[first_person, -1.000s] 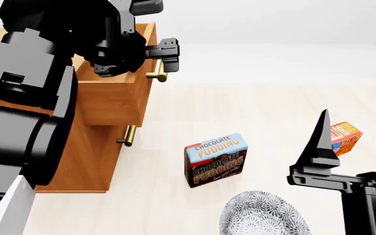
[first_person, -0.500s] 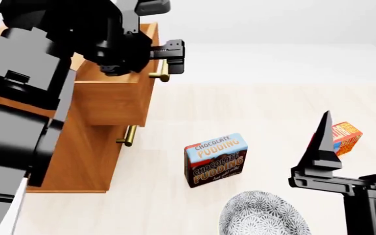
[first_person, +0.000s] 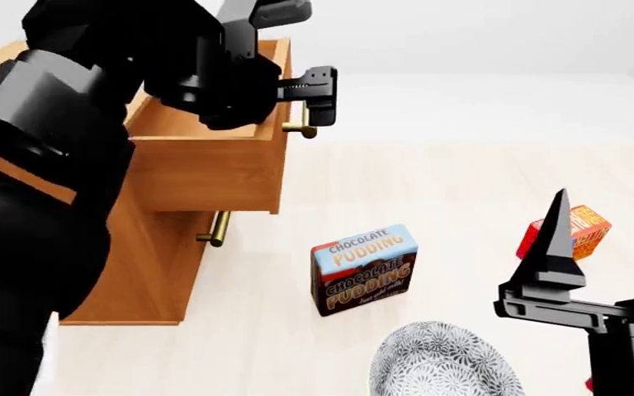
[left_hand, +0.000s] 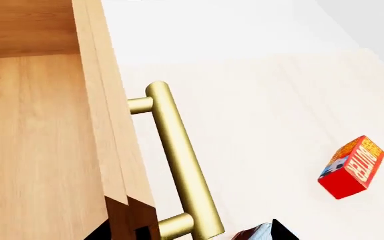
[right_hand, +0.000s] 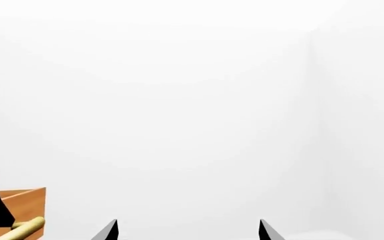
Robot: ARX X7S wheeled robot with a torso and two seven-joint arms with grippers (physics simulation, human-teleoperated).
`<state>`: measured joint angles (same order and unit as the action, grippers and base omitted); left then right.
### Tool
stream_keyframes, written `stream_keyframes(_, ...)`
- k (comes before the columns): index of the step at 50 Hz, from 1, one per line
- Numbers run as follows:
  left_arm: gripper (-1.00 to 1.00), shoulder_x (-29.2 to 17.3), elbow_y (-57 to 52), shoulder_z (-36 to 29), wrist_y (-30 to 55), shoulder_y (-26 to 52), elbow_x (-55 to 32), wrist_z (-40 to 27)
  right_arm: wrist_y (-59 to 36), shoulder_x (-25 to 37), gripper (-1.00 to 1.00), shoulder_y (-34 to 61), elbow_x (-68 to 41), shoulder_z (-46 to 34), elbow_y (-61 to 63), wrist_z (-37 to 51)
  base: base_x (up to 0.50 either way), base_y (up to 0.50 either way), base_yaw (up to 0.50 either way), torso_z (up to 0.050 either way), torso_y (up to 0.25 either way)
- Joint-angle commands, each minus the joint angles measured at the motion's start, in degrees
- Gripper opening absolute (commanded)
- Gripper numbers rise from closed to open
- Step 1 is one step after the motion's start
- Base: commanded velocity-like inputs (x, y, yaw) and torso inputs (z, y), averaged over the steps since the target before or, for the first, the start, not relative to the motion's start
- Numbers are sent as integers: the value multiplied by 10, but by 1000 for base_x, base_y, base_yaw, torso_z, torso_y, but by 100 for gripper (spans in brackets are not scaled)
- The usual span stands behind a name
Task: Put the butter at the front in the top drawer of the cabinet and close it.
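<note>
The cabinet (first_person: 146,272) stands at the left with its top drawer (first_person: 207,173) pulled partly out. My left gripper (first_person: 319,87) is open. Its fingers straddle the drawer's front panel and brass handle (left_hand: 178,165): one fingertip (left_hand: 97,233) is inside the drawer, the other outside the bar. In the left wrist view the left gripper (left_hand: 186,232) sits at the handle's end. A red and orange butter box (first_person: 573,233) (left_hand: 352,167) lies on the floor at the right. My right gripper (first_person: 612,216) (right_hand: 188,230) hovers open near it, holding nothing. I cannot tell whether this is the butter at the front.
A blue and brown chocolate pudding box (first_person: 363,268) stands in the middle of the pale floor. A patterned white bowl (first_person: 441,363) sits at the bottom edge. The lower drawer's handle (first_person: 218,228) is under the open drawer. A red sliver (first_person: 589,384) shows by the right arm.
The top drawer has slid further out of the cabinet, and my left gripper moved with its handle. The right gripper dropped slightly.
</note>
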<state>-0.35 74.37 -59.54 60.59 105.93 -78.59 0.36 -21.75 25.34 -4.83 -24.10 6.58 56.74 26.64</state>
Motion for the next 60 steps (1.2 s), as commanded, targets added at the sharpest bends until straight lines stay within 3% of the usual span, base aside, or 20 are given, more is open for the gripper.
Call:
stream_keyframes(1,100,4,-30,-272,-69,12,-337,2,8,6,100,-13,-5,12,2,6,0,0,0,0,0)
stream_keyframes(5,100,4,-48,-332,-87,22,-404,-3,17,5,100,-19,-8,18,-3,4,0,0,0,0,0)
stream_keyframes(10,100,4,-68,-353,-98,25,-434,-11,24,7,100,-26,-12,25,-3,4,0,0,0,0,0)
stream_keyframes(43,100,4,-202,-332,-147,25,-497,-74,56,34,100,-87,-36,70,18,27,0,0,0,0,0)
stream_keyframes(60,100,4,-219,-330,-173,28,-475,-78,62,53,100,-98,-42,62,20,49,0,0,0,0,1)
